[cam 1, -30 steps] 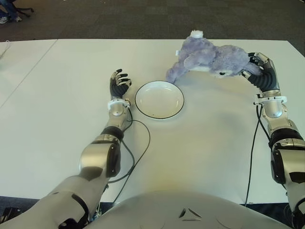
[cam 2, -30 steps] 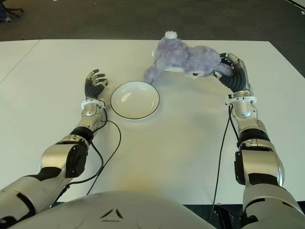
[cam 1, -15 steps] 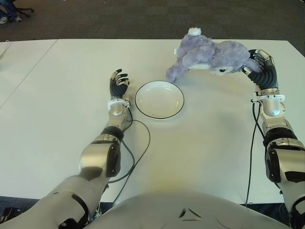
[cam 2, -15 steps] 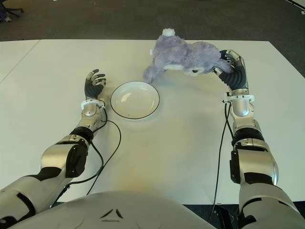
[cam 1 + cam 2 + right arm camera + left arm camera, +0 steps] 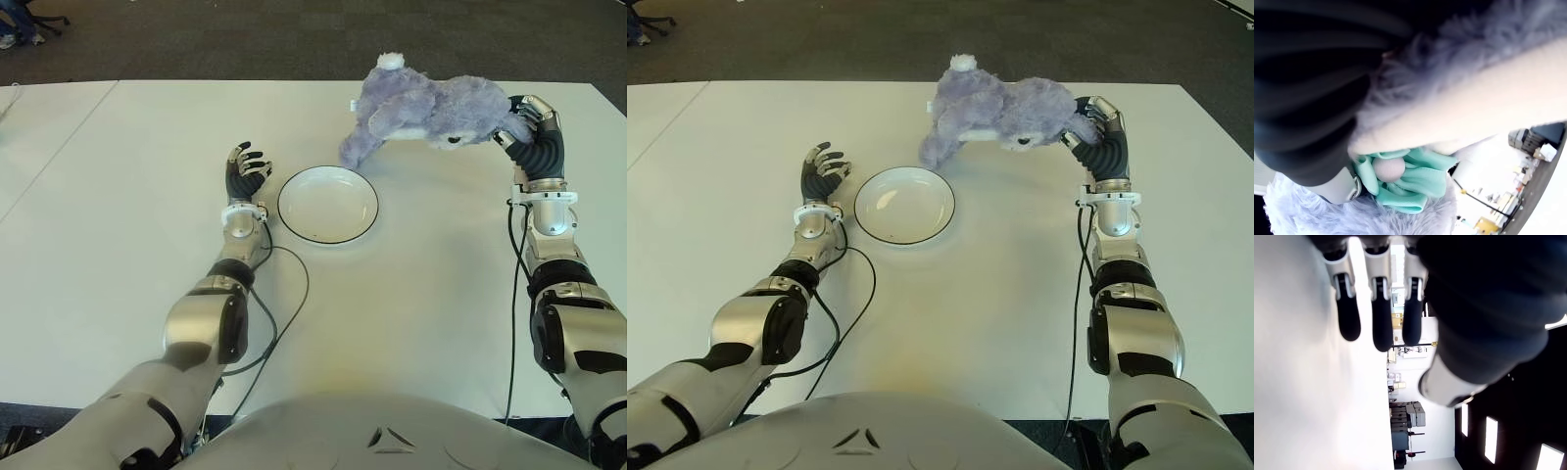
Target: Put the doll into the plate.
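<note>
Setting: a white table [image 5: 118, 255] stands on dark carpet; its far edge runs across the top of both eye views.
Left eye view, plate: the white plate [image 5: 327, 204] with a dark rim sits near the middle of the table and holds nothing.
Left eye view, doll: the lilac plush doll [image 5: 431, 110] hangs by one end from the right hand [image 5: 529, 132] near the far right corner, its body stretched toward the plate; the lowest limb reaches down close to the plate's far rim, and whether it touches the table I cannot tell.
Left eye view, idle hand: the left hand [image 5: 245, 176] shows just to the left of the plate, fingers spread and holding nothing.
Right eye view: same layout; the doll is beyond the plate's far right side, not over it.
Left wrist view: straight dark fingers [image 5: 1378, 316] beside the white tabletop, nothing between them.
Right wrist view: dark fingers [image 5: 1312, 122] wrap plush fur beside a mint ribbon [image 5: 1410, 178], so the grasp looks firm.
Progress: the doll is grasped and apparently lifted; carrying it across to the plate, lowering it and letting go remain.
</note>
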### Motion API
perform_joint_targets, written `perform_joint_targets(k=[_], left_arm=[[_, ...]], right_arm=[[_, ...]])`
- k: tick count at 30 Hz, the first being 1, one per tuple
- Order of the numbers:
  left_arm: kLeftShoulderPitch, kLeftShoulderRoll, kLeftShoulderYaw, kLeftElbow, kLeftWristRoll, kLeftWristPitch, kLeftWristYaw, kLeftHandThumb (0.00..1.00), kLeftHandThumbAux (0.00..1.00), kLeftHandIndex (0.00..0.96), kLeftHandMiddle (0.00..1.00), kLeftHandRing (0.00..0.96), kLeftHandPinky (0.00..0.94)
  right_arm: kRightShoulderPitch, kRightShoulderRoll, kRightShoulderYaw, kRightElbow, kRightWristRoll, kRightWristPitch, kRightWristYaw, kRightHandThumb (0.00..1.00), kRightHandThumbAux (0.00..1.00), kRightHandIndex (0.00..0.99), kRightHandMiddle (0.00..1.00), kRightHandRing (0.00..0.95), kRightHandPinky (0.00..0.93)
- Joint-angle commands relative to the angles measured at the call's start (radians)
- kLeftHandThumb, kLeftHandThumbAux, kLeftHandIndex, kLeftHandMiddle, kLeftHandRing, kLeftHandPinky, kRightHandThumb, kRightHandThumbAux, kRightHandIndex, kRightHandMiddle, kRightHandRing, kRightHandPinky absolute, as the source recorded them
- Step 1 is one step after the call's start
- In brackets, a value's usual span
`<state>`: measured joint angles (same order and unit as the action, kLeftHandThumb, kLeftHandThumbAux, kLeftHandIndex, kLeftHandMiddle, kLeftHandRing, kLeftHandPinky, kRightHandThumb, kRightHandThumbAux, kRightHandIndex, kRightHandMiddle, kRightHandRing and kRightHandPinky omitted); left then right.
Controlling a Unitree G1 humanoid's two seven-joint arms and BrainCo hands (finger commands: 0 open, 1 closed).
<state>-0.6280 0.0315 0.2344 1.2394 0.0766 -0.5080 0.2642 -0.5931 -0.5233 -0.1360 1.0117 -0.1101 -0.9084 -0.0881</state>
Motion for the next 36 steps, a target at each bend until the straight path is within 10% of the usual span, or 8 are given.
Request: perform_joint_targets(k=[1,36], left_arm=[[0.163,-0.044,0.019,0.118,-0.018,0.104,-0.023,0.418,0.931,0.225,0.334,0.347,0.354],[0.162,-0.029,0.021,0.121,-0.002,0.123,-0.02,0.379,0.932,0.203,0.34,0.357,0.365]], right_arm=[[0.007,0.029,-0.01,-0.042,0.026,-0.026,0.009,0.706,0.711,0.441,0.836,0.858,0.829],[-0.067,0.085,0.018,-0.308,-0.094,-0.022,-0.083,0.703,0.714,0.44,0.856,0.865,0.853]])
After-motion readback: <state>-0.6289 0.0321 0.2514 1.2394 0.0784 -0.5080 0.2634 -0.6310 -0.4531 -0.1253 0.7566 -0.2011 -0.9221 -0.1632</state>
